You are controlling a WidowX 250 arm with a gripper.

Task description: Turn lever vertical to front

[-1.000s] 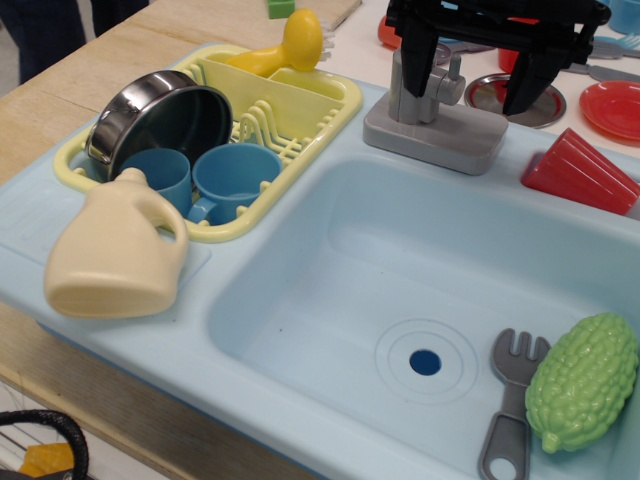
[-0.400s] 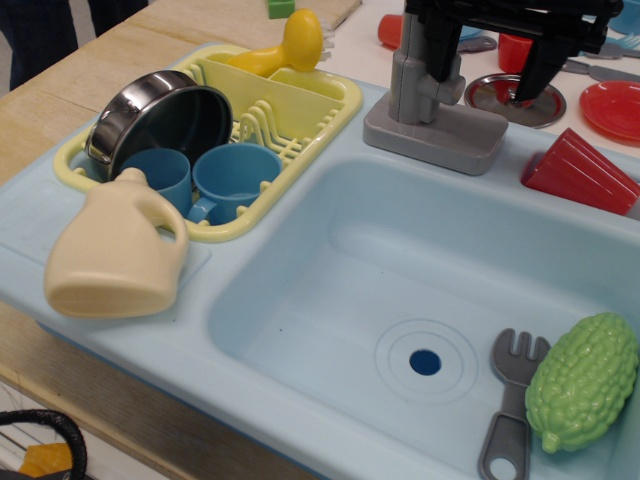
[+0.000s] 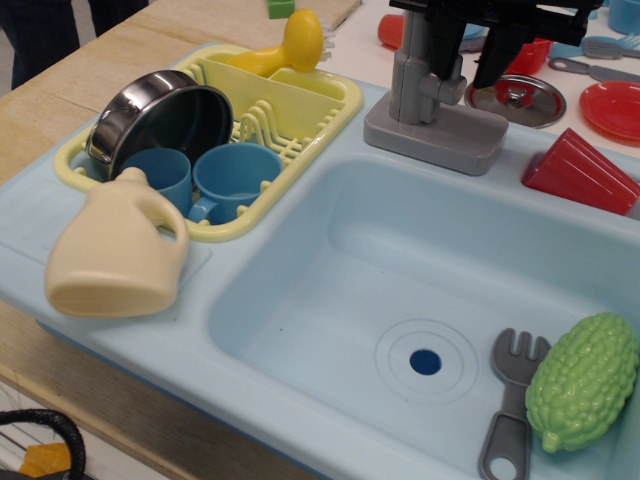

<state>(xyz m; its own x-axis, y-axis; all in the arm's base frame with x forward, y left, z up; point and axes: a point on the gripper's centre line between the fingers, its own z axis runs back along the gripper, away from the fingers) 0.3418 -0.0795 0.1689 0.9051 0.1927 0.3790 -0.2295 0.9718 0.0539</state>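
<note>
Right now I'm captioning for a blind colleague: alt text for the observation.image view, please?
A black pincer hangs over a grey toy tap behind a pale blue sink, its lever sticking out sideways. A fork and green corn lie in the basin.

Robot test bench, not a real kitchen — toy sink (image 3: 300, 300) (pale blue plastic) sits on a wooden tabletop (image 3: 70, 80), with dish rack (image 3: 300, 120) and plastic corn (image 3: 585, 380).

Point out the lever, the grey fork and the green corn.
lever (image 3: 452, 88), main camera view, on its stubby end beside the tap column.
grey fork (image 3: 510, 405), same view, mid-handle.
green corn (image 3: 583, 380), same view, centre of the cob.
</note>
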